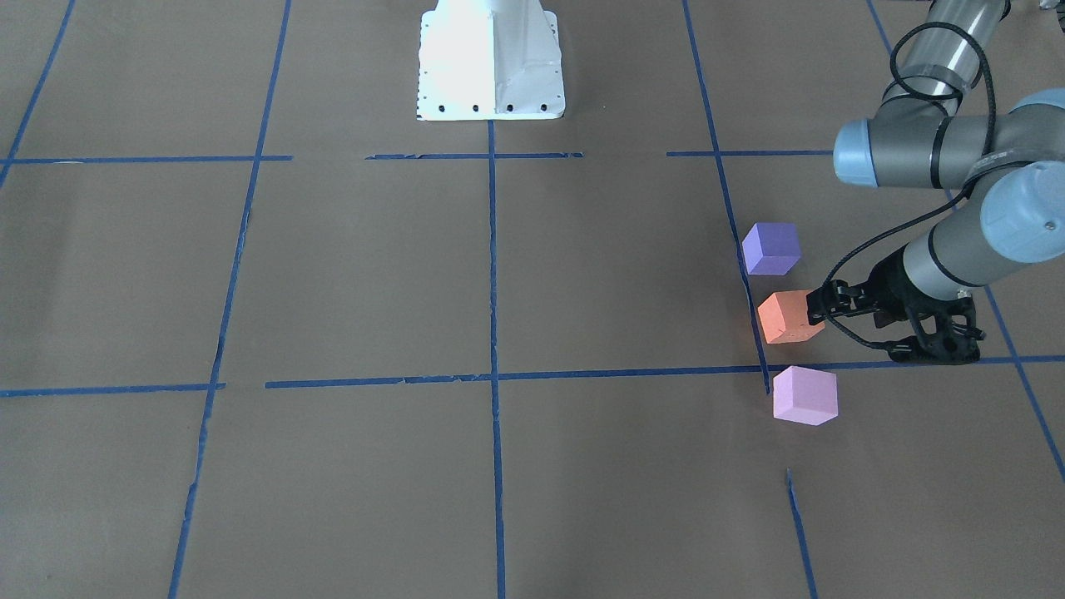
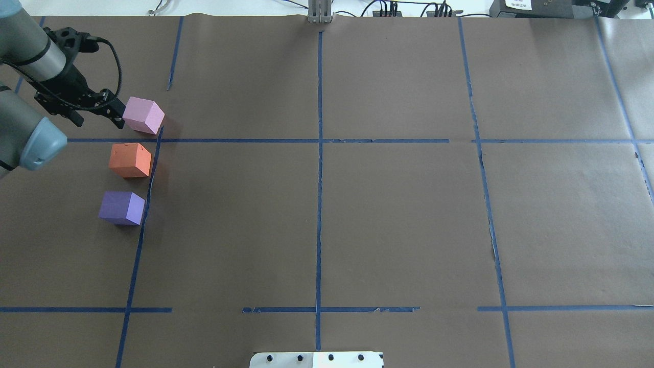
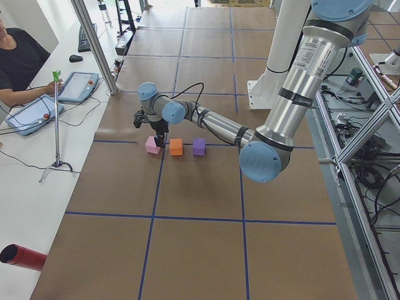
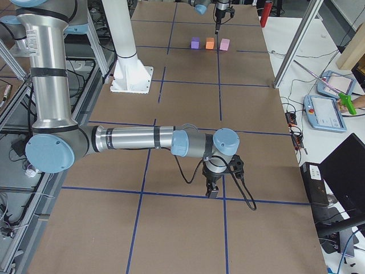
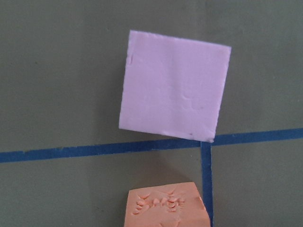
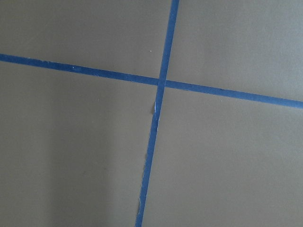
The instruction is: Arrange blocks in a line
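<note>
— Where do the blocks sit?
— On brown paper (image 2: 398, 220) gridded with blue tape (image 2: 319, 204). The orange block (image 2: 131, 160) is in the middle, its top dimpled. The pink block (image 2: 144, 116) and purple block (image 2: 122, 208) flank it, each apart. All three are matte foam cubes.
— And the claws?
— I see the left gripper (image 2: 118, 116) near the orange block, toward its pink neighbour; it is wide open. The right gripper (image 4: 212, 193) hangs well away from the orange block; I cannot tell its spread.
</note>
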Motion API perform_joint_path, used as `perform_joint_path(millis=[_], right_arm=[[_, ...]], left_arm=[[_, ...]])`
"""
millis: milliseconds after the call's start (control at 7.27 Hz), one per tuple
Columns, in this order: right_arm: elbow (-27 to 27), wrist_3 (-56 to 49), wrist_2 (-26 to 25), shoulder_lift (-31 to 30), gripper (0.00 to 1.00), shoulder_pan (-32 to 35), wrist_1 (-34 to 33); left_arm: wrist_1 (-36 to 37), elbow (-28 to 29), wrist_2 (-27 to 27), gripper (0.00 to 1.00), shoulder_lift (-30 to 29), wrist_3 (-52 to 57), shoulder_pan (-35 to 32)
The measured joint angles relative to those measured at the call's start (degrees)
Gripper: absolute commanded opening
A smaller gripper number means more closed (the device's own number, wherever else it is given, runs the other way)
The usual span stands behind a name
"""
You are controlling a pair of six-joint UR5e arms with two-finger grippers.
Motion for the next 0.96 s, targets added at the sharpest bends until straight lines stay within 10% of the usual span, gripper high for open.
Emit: perform_joint_path(millis=[963], right_arm=[[0.00,0.00,0.00,0.00,1.00,0.00,0.02]], left_arm=[[10.67,-4.06,0.00,1.00,17.17,50.84,-30.25]])
